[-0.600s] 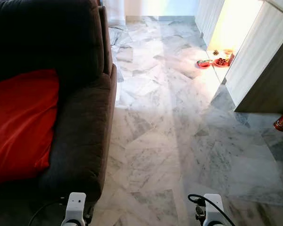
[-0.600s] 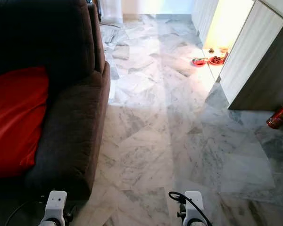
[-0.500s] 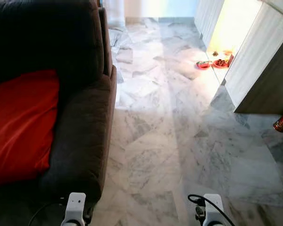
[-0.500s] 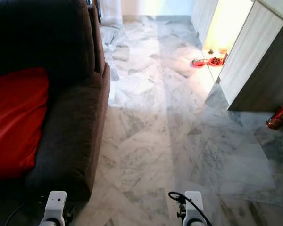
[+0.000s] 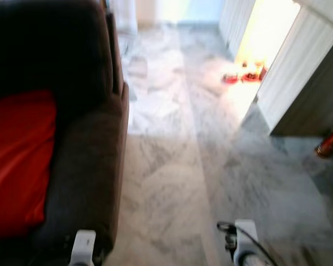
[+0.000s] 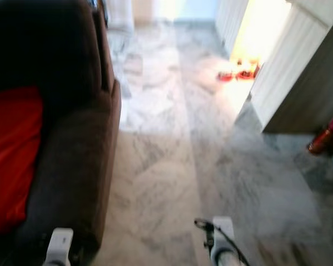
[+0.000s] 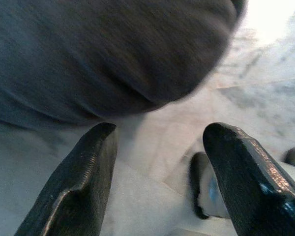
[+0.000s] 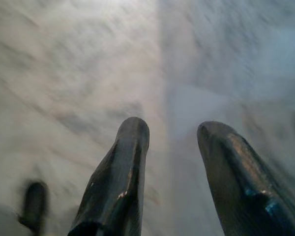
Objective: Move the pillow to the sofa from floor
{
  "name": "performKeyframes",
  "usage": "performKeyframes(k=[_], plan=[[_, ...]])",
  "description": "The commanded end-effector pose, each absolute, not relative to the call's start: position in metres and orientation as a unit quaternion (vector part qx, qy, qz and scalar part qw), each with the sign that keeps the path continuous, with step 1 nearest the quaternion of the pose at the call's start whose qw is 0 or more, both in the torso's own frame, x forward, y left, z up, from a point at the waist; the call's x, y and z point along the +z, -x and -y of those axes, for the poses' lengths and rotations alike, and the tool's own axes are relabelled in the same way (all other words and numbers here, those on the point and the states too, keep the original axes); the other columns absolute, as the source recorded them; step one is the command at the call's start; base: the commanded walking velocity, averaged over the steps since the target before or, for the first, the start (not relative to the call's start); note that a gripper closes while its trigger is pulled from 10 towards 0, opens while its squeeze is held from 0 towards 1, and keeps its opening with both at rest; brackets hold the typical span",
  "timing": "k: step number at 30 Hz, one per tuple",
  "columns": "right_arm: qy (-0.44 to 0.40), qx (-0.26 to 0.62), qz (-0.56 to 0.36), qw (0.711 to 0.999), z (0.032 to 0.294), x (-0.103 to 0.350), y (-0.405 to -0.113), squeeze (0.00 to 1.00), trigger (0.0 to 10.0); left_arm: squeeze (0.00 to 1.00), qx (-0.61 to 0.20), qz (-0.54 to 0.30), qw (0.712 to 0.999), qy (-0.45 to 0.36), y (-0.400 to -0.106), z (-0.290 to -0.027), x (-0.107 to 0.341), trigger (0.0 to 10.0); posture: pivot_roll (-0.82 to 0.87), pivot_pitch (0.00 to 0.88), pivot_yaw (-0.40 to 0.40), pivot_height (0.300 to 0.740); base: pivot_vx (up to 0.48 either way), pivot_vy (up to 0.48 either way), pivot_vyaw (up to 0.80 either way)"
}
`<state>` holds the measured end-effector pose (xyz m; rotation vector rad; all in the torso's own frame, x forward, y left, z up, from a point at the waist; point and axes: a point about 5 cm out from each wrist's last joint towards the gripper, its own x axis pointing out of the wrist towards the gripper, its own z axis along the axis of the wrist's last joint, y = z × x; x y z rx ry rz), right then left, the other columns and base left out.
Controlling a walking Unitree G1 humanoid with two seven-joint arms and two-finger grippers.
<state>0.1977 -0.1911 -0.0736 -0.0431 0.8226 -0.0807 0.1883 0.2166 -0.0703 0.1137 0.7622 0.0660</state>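
The red pillow (image 5: 16, 163) lay on the dark sofa (image 5: 86, 149) seat, long axis running toward the backrest. Right of the sofa, marble floor (image 5: 172, 177) stretched open. Left gripper (image 7: 157, 162) and right gripper (image 8: 172, 162) hung spread, empty.

sofa (image 5: 89, 166) blocks left | marble floor (image 5: 172, 183) open ahead | cabinet (image 5: 299, 77) right

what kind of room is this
Most likely a living room in a home: a dark grey sofa with a red pillow on its seat stands on a marble-tiled floor, with pale wood-panelled cabinets at the far right.
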Motion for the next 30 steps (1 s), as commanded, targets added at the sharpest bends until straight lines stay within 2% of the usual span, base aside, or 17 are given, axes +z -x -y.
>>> performKeyframes(k=[1, 30], plan=[[0.024, -0.056, -0.426, 0.903, 0.203, -0.081, -0.182, 0.0, 10.0, 0.0, 0.021, -0.374, 0.926, -0.052, -0.19, -0.209, -0.071, 10.0, 0.17, 0.136, -0.02, 0.74, 0.0, 0.0, -0.59], [0.022, -0.059, -0.43, 0.901, 0.203, -0.083, -0.177, 0.0, 10.0, 0.0, -0.023, -0.381, 0.923, -0.047, -0.187, -0.199, -0.074, 10.0, 0.18, 0.149, -0.016, 0.74, 0.0, 0.0, -0.57]])
